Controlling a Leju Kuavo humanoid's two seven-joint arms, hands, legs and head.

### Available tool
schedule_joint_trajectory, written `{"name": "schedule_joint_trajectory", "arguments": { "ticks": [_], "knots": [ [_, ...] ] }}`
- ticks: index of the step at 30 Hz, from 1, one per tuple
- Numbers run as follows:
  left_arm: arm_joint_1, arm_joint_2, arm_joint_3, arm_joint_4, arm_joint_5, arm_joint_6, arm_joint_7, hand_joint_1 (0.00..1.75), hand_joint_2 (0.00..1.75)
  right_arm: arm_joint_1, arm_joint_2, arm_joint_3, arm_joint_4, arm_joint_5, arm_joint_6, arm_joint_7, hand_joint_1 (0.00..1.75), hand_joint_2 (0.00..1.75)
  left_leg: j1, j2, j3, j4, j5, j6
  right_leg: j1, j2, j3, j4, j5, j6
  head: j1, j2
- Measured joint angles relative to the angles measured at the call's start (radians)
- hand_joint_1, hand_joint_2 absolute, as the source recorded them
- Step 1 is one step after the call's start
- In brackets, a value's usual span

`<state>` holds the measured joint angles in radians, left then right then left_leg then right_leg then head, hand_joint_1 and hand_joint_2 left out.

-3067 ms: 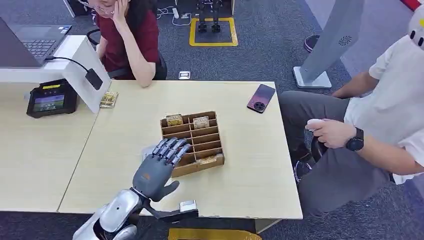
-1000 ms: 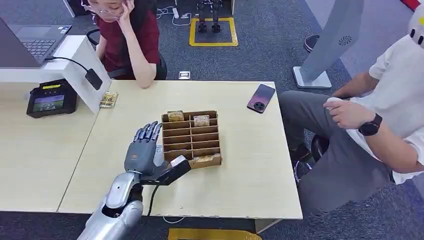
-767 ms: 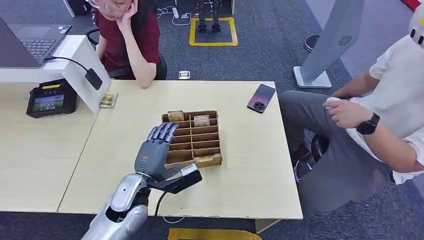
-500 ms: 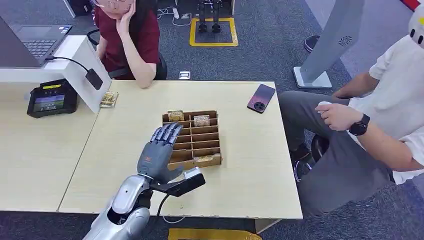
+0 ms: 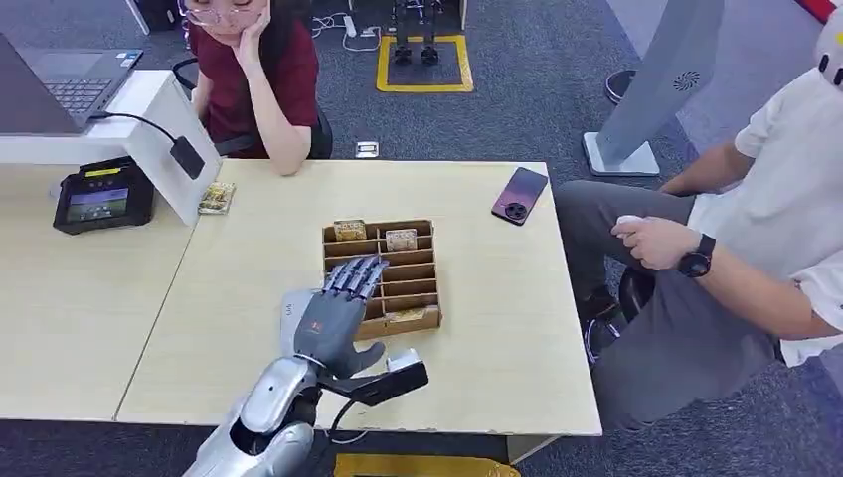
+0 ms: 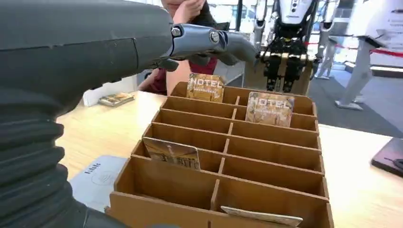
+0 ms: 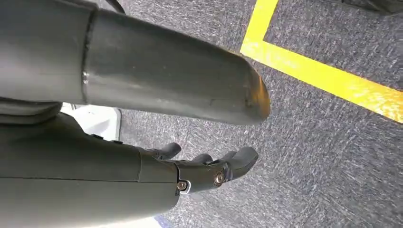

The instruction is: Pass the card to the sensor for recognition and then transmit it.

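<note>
From the head view I saw the left hand (image 5: 336, 316) poised over the near left part of the wooden card rack (image 5: 418, 280), its fingers stretched forward and apart, with nothing in its grasp. The rack stood near the middle of the desk (image 5: 497, 328). In the left wrist view two cards marked HOTEL stood upright, one in the far row on the rack's left side and one (image 6: 269, 109) in the second row on the right; a third card (image 6: 172, 153) leaned in a nearer slot, and a fourth (image 6: 261, 216) lay in the nearest one. A white sensor pad (image 6: 97, 179) lay on the desk just beside the rack's left side. The right hand (image 7: 204, 173) hung above the grey carpet with its fingers loosely curled and nothing in them. A phone (image 5: 519, 195) lay at the desk's far right.
</note>
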<state>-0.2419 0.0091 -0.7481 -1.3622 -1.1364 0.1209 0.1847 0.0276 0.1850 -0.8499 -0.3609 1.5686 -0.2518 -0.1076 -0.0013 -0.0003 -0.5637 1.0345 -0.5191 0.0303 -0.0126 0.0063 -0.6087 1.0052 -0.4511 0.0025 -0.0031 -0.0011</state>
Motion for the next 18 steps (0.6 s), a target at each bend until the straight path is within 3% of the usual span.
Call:
{"name": "schedule_joint_trajectory", "arguments": {
  "ticks": [18],
  "knots": [
    [-0.023, -0.015, 0.0, 0.099, 0.005, -0.005, 0.016, 0.0, 1.75, -0.016, 0.0, 0.0, 0.024, 0.0, -0.005, 0.0, 0.0, 0.0, 0.0, 0.0, 0.0, 0.0, 0.0, 0.0, 0.0, 0.0, 0.0, 0.0, 0.0, 0.0, 0.0, 0.0]
  ]
}}
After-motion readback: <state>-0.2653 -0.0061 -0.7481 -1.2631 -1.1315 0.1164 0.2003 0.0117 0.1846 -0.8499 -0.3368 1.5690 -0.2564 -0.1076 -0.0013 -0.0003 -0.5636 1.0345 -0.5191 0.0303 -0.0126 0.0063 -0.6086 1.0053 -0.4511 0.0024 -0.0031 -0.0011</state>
